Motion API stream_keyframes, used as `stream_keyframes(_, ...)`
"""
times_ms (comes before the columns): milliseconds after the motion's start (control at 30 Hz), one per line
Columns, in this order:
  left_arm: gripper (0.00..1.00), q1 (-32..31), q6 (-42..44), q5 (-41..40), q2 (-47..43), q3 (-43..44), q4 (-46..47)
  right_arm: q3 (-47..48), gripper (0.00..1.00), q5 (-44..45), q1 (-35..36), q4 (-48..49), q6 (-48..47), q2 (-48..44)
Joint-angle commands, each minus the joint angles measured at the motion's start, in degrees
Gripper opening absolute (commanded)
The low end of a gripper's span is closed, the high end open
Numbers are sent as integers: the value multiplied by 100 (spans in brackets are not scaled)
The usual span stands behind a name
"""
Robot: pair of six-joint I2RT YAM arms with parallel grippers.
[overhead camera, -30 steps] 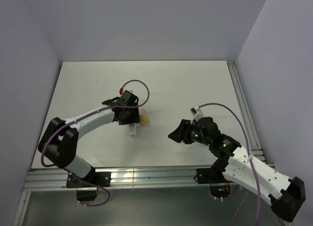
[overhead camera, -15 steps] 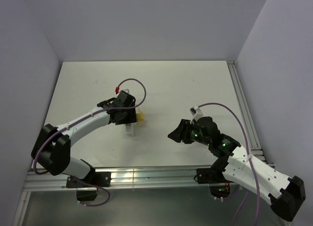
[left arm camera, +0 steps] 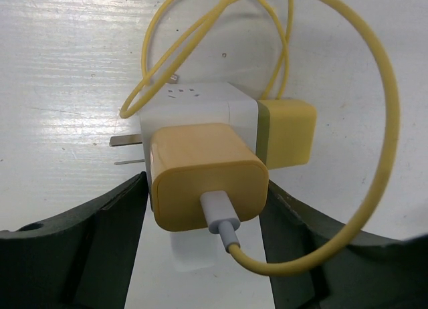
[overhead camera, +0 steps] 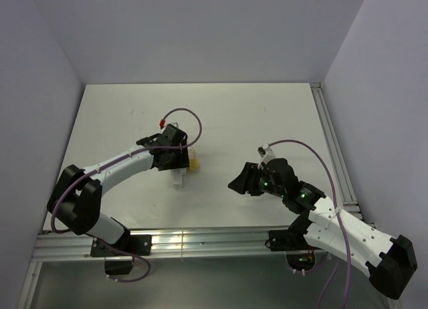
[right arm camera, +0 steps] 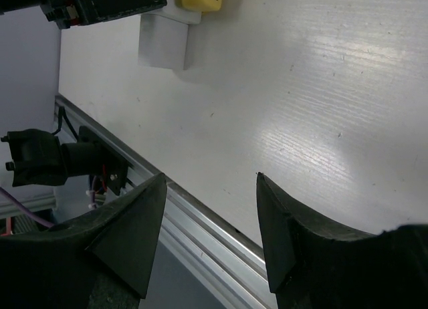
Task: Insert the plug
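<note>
Plug [left arm camera: 289, 132] touches white block [left arm camera: 194, 105]; left end effector [left arm camera: 206, 186] straddles wired yellow connector [left arm camera: 197, 162], grip unclear; right end effector [right arm camera: 210, 182] gapes.

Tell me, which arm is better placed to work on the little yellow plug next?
Probably the left: the left gripper straddles the white block bearing the plug. The right gripper hangs open and empty over the table, well apart.

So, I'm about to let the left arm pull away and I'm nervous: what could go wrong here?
The left pincer closely straddles the wired yellow charger, so pulling away could drag the white adapter along and disturb the plug at its side. The yellow wire curls close by the pincer and might snag.
</note>
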Motion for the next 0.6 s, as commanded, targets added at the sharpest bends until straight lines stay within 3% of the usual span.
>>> stream_keyframes(0, 71, -16, 70, -180, -52, 270, 158, 69, 64, 72, 1, 253, -138, -6)
stream_keyframes(67, 77, -24, -18, -268, -306, 253, 36, 78, 64, 90, 1, 235, -155, 20)
stream_keyframes(133, 99, -16, -123, -295, -631, 262, -105, 87, 65, 116, -8, 200, -208, 21)
stream_keyframes(300, 99, -25, -361, -338, -1501, 77, -544, 175, 69, 256, -8, 60, -296, -15)
stream_keyframes(467, 100, -33, -510, -479, -2915, -55, -861, 131, 100, 546, 1, 85, -173, -67)
stream_keyframes(567, 100, -16, -528, -619, -3733, -125, -739, -9, 100, 792, -17, 270, -59, -32)
